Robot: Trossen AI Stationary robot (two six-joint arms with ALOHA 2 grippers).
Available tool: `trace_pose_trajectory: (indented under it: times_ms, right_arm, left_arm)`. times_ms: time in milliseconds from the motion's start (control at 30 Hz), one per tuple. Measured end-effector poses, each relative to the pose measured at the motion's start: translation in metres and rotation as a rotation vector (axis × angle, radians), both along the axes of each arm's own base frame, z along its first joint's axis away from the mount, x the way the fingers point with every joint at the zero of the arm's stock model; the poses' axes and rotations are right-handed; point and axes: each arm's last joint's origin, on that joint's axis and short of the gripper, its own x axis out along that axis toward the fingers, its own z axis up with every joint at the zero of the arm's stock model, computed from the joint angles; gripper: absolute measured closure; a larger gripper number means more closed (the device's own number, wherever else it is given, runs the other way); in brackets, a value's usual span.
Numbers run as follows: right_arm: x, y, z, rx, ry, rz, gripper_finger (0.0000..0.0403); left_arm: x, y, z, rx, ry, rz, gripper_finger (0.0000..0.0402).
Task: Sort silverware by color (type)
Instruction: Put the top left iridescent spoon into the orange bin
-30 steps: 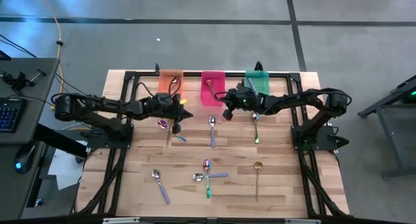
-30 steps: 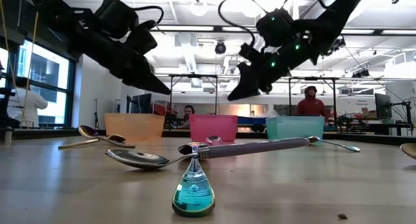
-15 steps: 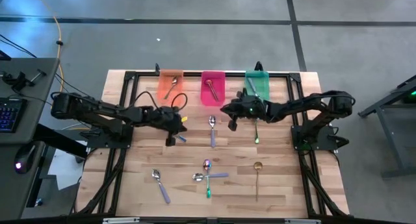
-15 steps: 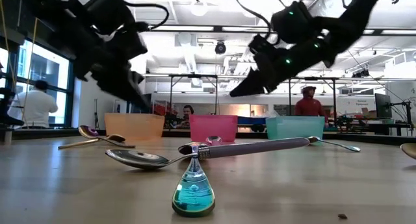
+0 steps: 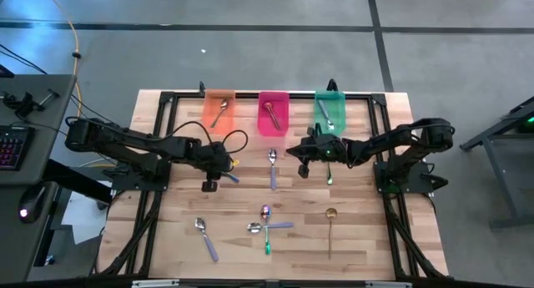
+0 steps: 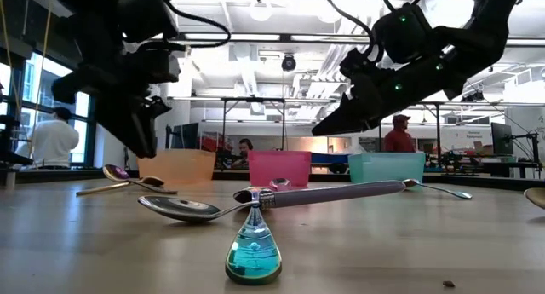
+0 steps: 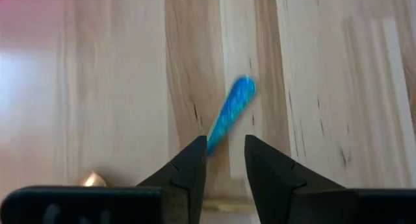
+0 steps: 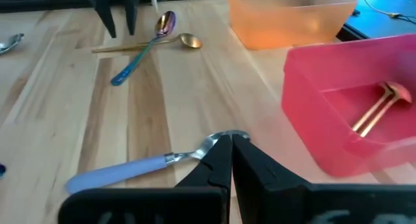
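Spoons [image 5: 273, 166] lie scattered on counter [image 5: 359, 238]. Left gripper [image 7: 225, 160] slightly spread above blue-handled spoon [image 7: 230, 113], holding nothing. Right gripper [image 8: 231, 160] pressed together, empty.

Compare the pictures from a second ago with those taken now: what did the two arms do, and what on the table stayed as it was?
The left gripper swung from beside the orange bin toward the front of the table, opening above the blue-handled spoon. The right gripper, shut throughout, came forward from the pink bin to hang near the lilac-handled spoon. The loose spoons and the three bins kept their places.
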Motion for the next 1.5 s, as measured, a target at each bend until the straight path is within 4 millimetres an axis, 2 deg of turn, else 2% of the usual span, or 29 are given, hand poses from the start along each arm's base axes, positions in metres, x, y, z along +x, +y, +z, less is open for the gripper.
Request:
trace_pose_trajectory:
  times_ms: [167, 467, 700, 833, 1133, 1500]
  right_arm:
    - [0.000, 0.002, 0.000, 0.000, 0.000, 0.009, 0.0403]
    - [0.000, 0.002, 0.000, -0.007, 0.000, -0.006, 0.0403]
    - [0.000, 0.002, 0.000, -0.012, -0.001, -0.004, 0.0403]
    - [0.001, 0.002, 0.000, -0.014, -0.001, -0.003, 0.0403]
    - [0.001, 0.002, 0.001, -0.014, -0.001, -0.003, 0.0403]
    - [0.001, 0.002, 0.000, -0.014, -0.001, -0.003, 0.0402]
  left_arm:
    - [-0.004, 0.002, -0.001, -0.058, 0.052, -0.025, 0.0291]
    - [-0.003, 0.014, -0.004, -0.035, 0.063, -0.046, 0.0269]
    - [-0.001, 0.018, -0.013, -0.050, 0.105, -0.055, 0.0238]
    - [0.002, 0.019, -0.023, -0.027, 0.150, -0.067, 0.0237]
    - [0.006, 0.021, -0.038, 0.012, 0.230, -0.072, 0.0275]
    - [0.018, 0.020, -0.029, 0.058, 0.208, -0.130, 0.0360]
